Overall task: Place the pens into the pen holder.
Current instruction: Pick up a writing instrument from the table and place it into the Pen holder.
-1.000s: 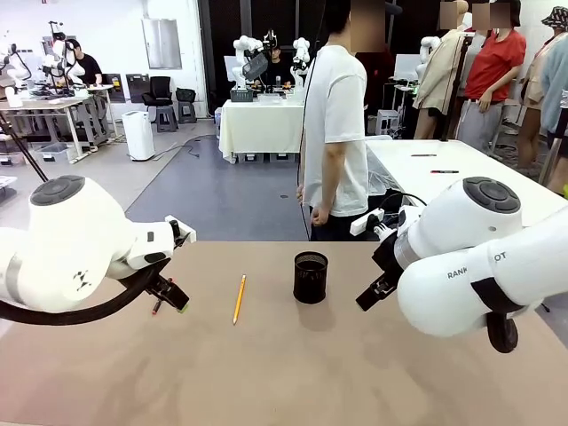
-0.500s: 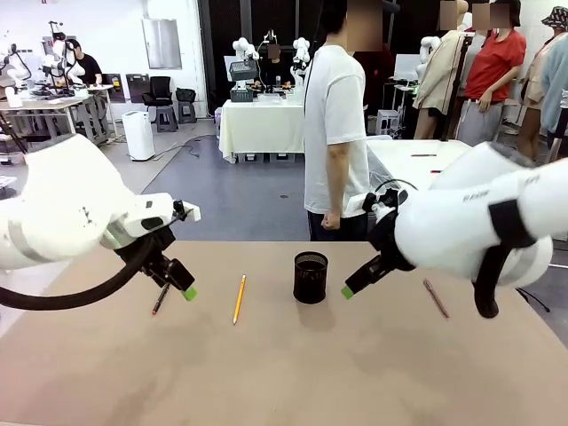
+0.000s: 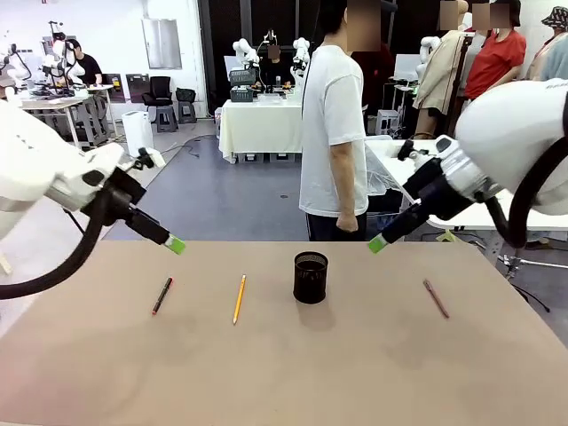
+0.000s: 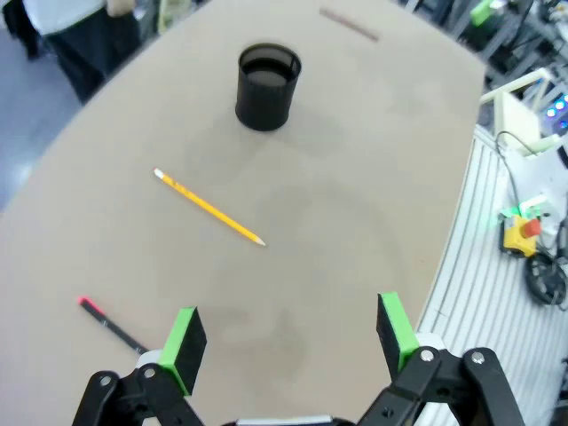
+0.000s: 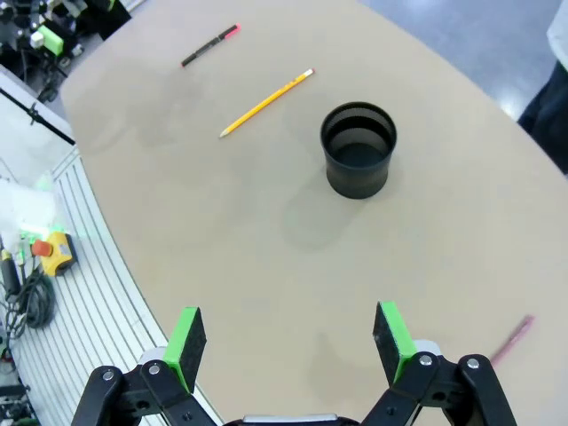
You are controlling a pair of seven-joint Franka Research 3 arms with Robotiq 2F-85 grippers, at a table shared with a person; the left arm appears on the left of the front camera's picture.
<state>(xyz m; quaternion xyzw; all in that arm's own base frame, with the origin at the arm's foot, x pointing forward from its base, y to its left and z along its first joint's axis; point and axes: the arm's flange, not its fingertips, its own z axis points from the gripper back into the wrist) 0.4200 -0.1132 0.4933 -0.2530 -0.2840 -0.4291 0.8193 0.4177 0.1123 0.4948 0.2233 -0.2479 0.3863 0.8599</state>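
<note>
Brown tabletop (image 3: 284, 382) carries everything I need. The left gripper (image 4: 288, 337) hangs above the surface's left part, green pads spread wide with nothing between them. The right gripper (image 5: 288, 342) is equally wide and empty, up over the right part. Below the left claw, close to the left edge, lies the black pen (image 3: 161, 296) with a red end. Next toward the middle is the yellow pencil (image 3: 239, 298), lying roughly parallel to it. The pen holder (image 3: 311, 277) stands upright about mid-surface, nearer the far edge. It is apart from every pen and looks empty inside. The maroon pen (image 3: 436, 299) lies flat toward the right edge, on the right claw's side. A person in a white shirt (image 3: 333, 133) stands past the far edge, hands off the table. No pen is in yet, so I judge the step to be the first pick. I'd bring a claw straight down on its nearest pen and roll the wrist so the pads cross the shaft at its middle. I'd sink until the tips almost brush the surface, then close, since a thin stick lying flat slips from a high or skewed pinch. Over the cup I'd tip the pen upright and release low, because light mesh may topple.
</note>
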